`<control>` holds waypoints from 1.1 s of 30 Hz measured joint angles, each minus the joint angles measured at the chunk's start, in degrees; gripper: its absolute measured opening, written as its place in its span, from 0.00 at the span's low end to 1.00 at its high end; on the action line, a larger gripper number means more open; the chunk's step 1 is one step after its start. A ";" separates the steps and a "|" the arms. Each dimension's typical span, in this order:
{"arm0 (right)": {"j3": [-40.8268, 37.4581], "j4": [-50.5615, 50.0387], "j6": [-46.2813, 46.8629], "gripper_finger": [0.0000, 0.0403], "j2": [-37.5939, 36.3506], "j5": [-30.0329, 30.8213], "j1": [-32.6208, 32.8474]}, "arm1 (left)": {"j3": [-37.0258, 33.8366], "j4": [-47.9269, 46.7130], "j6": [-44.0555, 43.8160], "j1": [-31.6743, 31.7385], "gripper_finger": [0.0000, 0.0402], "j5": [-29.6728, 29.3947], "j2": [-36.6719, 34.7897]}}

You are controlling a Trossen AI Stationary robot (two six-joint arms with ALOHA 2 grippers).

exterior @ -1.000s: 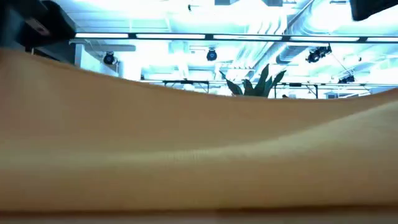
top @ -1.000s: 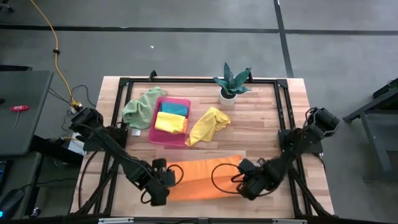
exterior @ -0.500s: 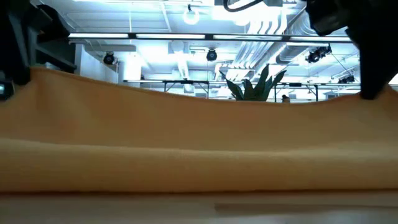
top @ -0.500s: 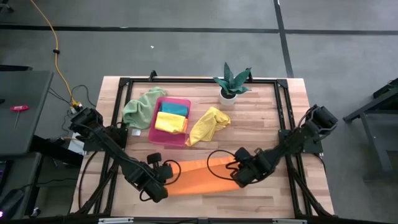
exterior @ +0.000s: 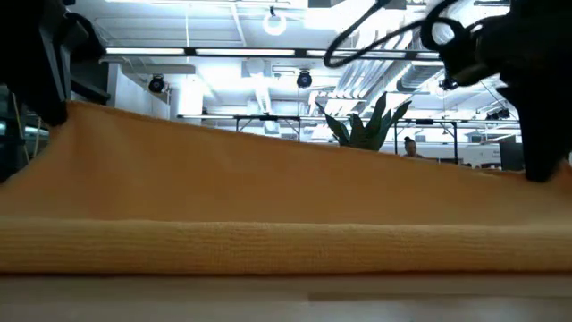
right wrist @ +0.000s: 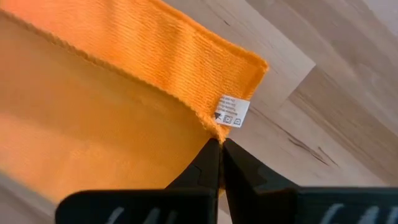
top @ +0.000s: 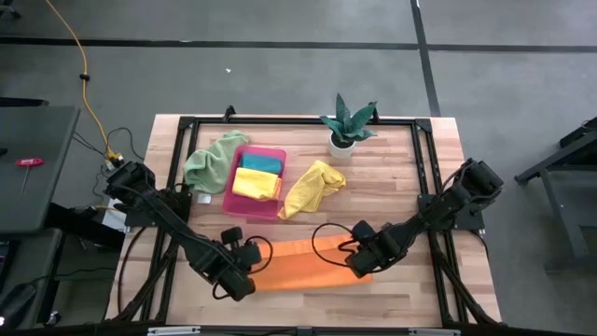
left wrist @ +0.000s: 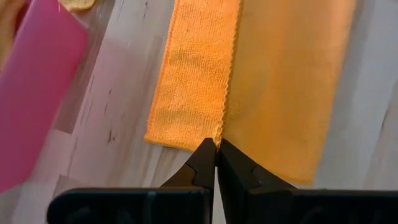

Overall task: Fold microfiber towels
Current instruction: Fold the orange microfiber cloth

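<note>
The orange towel (top: 308, 265) lies near the table's front edge, folded over on itself. My left gripper (top: 246, 262) is shut on its left end and my right gripper (top: 360, 258) on its right end. In the low view the upper layer (exterior: 286, 179) rises from the fold (exterior: 286, 248) on the table to the edge held between my left gripper (exterior: 49, 80) and my right gripper (exterior: 539, 143). A pale green towel (top: 214, 161) and a yellow towel (top: 312, 187) lie crumpled on the table. A teal towel (top: 263, 162) and a yellow towel (top: 256, 184) lie in the pink tray (top: 242, 203). My left gripper (left wrist: 216, 144) pinches the hemmed edge of the towel's upper layer (left wrist: 220, 133) at its left corner, between the two fingertips. The held layer slopes down to the fold on the table. The lower layer (left wrist: 186, 81) lies flat on the wood. My right gripper (right wrist: 220, 144) pinches the hemmed edge of the upper layer at its right corner (right wrist: 212, 133), just beside the white care label (right wrist: 229, 112). The held layer slopes down to the fold. The lower layer (right wrist: 186, 56) lies flat on the table.
A potted plant (top: 347, 125) stands at the far edge, right of the middle. The pink tray sits a little left of the middle, with the pale green towel beside it. A black frame (top: 280, 121) runs round the table. Bare wood (top: 392, 187) shows at the right.
Both grippers have gone toward the table's far edge, staying shut on the orange towel's edge. That edge has been carried over the rest of the towel, which is folded over and narrower now. The fold stays on the table at the near side.
</note>
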 joint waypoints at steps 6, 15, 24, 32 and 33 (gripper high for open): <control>-1.32 1.61 0.07 0.00 -0.09 0.39 -0.02 | -3.66 0.34 -5.93 -0.18 0.00 0.45 0.02; -1.56 2.71 -0.03 0.00 -0.09 0.00 -1.21 | -6.87 5.67 -7.05 -0.22 0.00 0.15 0.02; -1.56 2.87 0.35 0.00 -0.09 0.17 -1.87 | -6.98 5.76 -4.73 -0.22 0.02 -1.95 0.02; -1.56 2.89 0.39 0.02 -0.09 0.46 -1.86 | -6.98 4.96 -4.60 -0.06 0.03 -2.62 0.02; -1.56 2.89 0.37 0.04 -0.09 0.47 -1.86 | -6.98 4.56 -4.62 -0.03 0.03 -2.65 0.02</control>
